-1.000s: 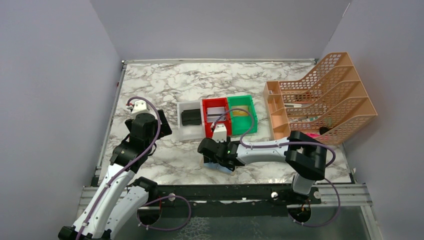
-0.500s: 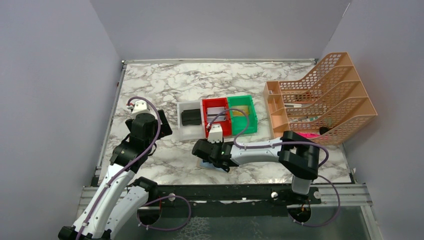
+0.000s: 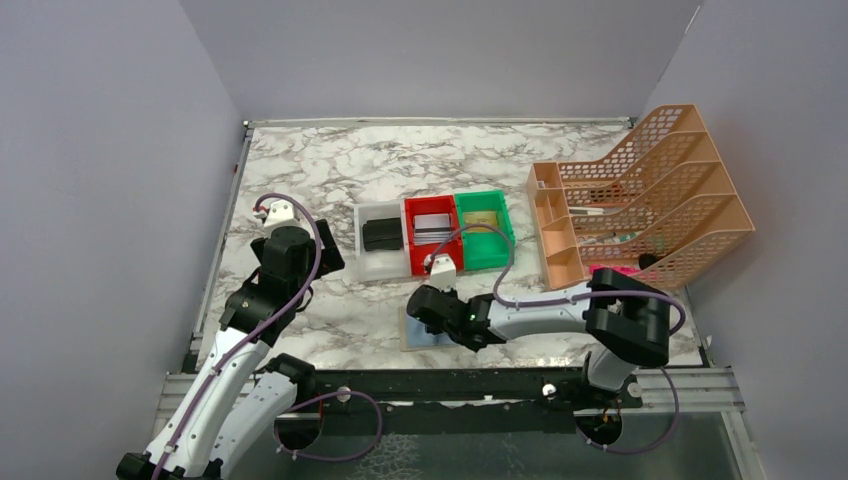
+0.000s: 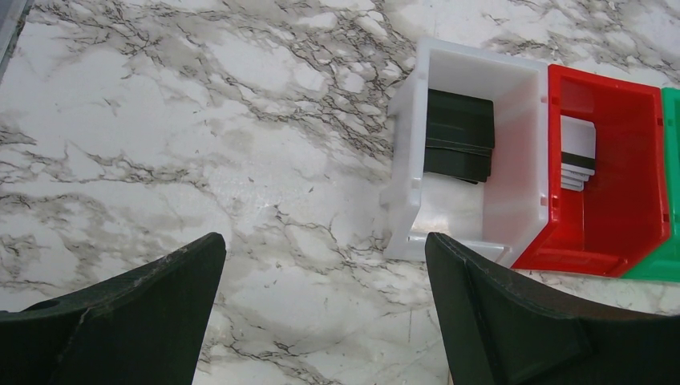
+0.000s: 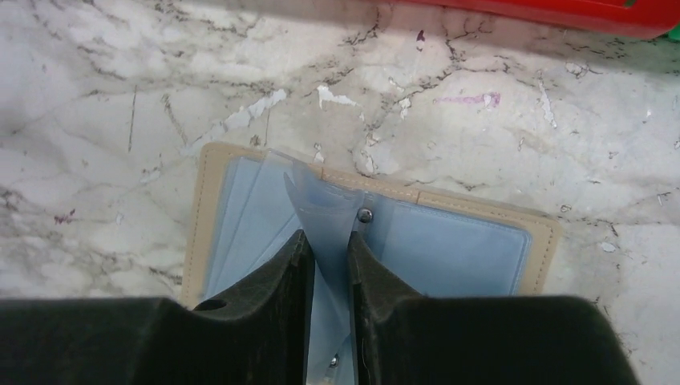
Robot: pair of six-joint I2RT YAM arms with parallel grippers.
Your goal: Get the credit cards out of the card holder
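Observation:
The tan card holder (image 3: 416, 331) lies open on the marble near the front edge, its blue lining (image 5: 449, 245) facing up. A clear sleeve (image 5: 317, 200) stands up from its spine. My right gripper (image 5: 327, 239) is shut on that sleeve, one finger on each side, low over the holder (image 3: 436, 314). Whether the sleeves hold cards I cannot tell. Several pale credit cards (image 4: 578, 152) with a dark stripe lie stacked in the red bin (image 3: 432, 228). My left gripper (image 4: 325, 241) hangs open over bare marble just left of the white bin (image 3: 325, 255).
A white bin (image 4: 417, 160) holds a stack of black cards. The red bin (image 4: 633, 233) and a green bin (image 3: 486, 203) stand to its right. An orange mesh file rack (image 3: 650, 190) fills the right side. Walls close in on three sides.
My right gripper's jaws have narrowed onto the sleeve, and the arm shifted right, uncovering the left part of the open holder. The left arm has not moved.

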